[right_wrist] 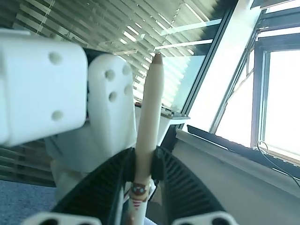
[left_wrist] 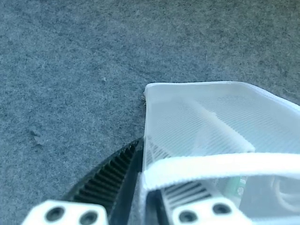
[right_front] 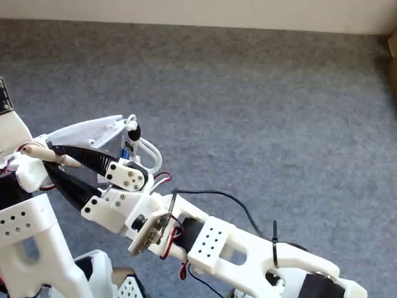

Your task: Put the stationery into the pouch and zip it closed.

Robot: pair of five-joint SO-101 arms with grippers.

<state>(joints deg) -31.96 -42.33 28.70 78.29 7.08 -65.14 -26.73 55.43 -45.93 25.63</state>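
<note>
At 9 o'clock, right gripper (right_wrist: 143, 163) pinches slim cream pen (right_wrist: 149, 105) for insertion while left gripper (left_wrist: 147, 183) clamps white mesh pouch (left_wrist: 211, 124) steady.

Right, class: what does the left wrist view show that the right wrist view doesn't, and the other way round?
Left wrist view only: a white mesh fabric pouch held in the left end effector. Right wrist view only: a slim cream pen gripped by the right end effector, with slatted blinds and bright windows behind. Both: black ribbed fingers closed on a task item.
</note>
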